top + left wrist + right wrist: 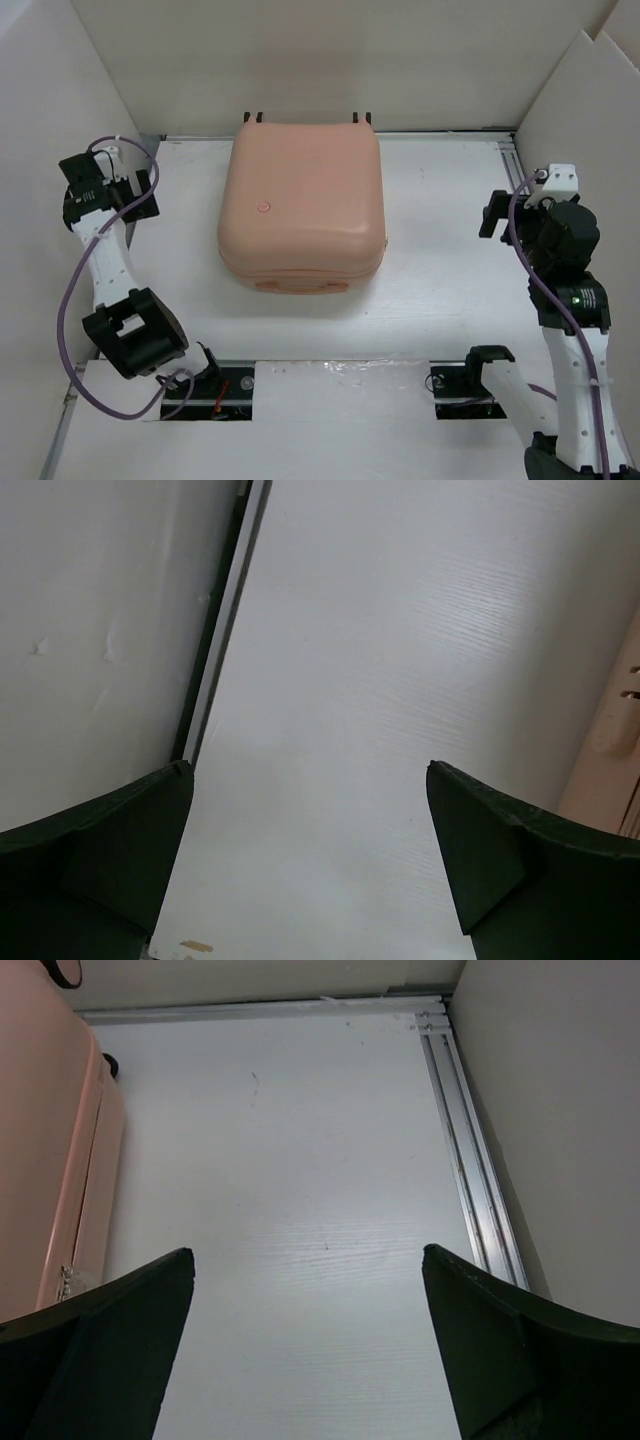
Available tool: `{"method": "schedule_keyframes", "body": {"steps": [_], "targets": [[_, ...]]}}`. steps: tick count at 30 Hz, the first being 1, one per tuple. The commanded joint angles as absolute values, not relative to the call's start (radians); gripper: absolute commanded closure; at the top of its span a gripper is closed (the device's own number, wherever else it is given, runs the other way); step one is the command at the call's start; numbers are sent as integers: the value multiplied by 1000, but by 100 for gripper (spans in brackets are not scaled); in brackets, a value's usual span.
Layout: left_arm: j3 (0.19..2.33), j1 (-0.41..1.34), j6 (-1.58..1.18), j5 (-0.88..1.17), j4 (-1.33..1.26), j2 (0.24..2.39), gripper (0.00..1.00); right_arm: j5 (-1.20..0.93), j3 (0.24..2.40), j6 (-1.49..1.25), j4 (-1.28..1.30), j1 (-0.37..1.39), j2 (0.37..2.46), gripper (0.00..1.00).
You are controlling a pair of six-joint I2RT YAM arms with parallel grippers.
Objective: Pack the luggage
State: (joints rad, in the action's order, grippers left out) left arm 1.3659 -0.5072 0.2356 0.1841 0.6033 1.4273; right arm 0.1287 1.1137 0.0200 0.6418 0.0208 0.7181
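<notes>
The luggage (300,205) is a pale pink hard-shell suitcase lying closed and flat in the middle of the white table, its small wheels (255,117) at the far edge. My left gripper (125,170) hangs open to its left near the side wall; in the left wrist view its fingers (310,770) stand wide over bare table, with the luggage's edge (615,720) at the right. My right gripper (520,205) is open to the right of the luggage. In the right wrist view it (305,1253) holds nothing, and the luggage's side (45,1130) runs along the left.
White walls enclose the table on the left, back and right. An aluminium track (480,1190) runs along the right wall, and a dark track (215,650) along the left wall. The arm bases sit in two cut-outs (210,385) at the near edge.
</notes>
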Motion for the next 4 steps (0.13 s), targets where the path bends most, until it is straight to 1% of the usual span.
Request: {"method": "schedule_keyframes", "body": {"steps": [1, 4], "targets": [[1341, -509, 265, 210, 621, 1358, 0, 166, 1160, -23, 722, 25, 729, 0], [1341, -509, 275, 210, 621, 1344, 0, 202, 1160, -9, 741, 25, 713, 0]]}}
